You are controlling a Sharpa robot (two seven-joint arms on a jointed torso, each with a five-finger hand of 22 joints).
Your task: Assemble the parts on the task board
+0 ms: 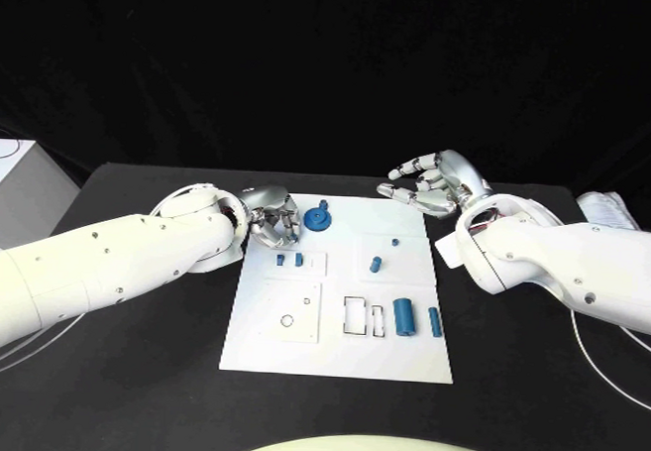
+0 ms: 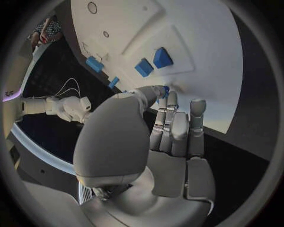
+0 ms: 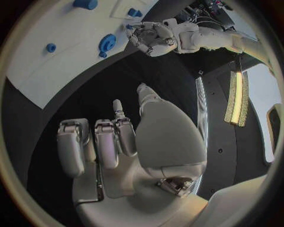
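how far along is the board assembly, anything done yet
Early, it seems. Possibly done: a blue gear sits at the far edge of the board, though I can't tell if it is seated. In hand: the left hand is at the board's left edge beside the gear, a bit of blue at its fingertips in the wrist view; whether it grips a part is unclear. The right hand holds nothing. Left: two cylinders lying loose, an open slot.

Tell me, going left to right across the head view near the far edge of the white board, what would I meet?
Left hand → blue gear-like part → small blue peg → right hand, off the task board at its far right corner.
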